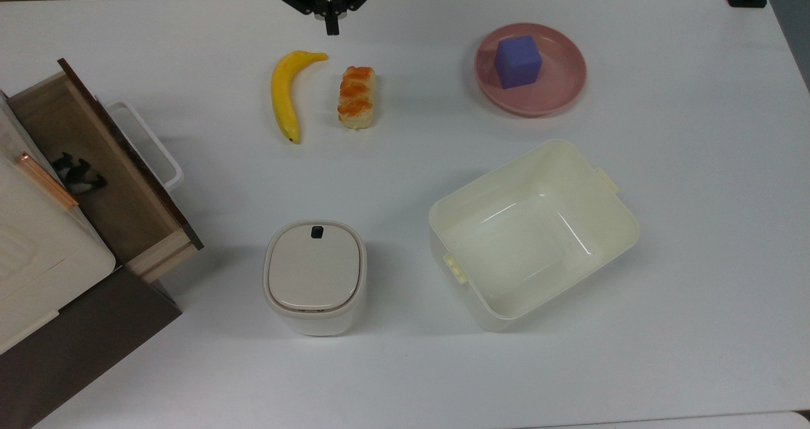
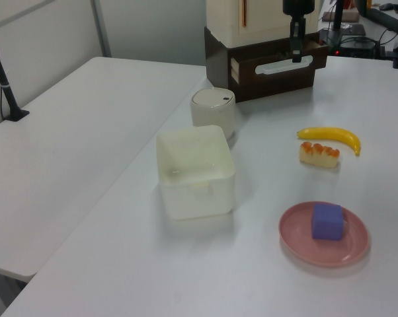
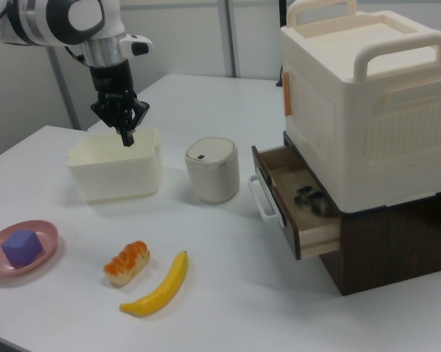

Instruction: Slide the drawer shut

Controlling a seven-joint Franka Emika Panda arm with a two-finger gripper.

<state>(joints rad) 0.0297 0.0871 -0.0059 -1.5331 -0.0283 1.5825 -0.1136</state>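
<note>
Open drawer [image 1: 95,163] (gripper [image 1: 331,31] apparently pinched)

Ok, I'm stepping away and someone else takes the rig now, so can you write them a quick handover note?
Gripper: shut, holding nothing, raised above the table's far edge in the top view, beyond the banana and the bread.
Drawer: pulled out of the dark cabinet under the cream box, with a small dark object inside. Its white loop handle faces the open table.
Done: nothing on the drawer yet; the gripper is well apart from it.
Left: bring the gripper to the drawer front and push it in until flush. The lidded bin sits near the drawer's corner, so probably approach from the banana side.
</note>
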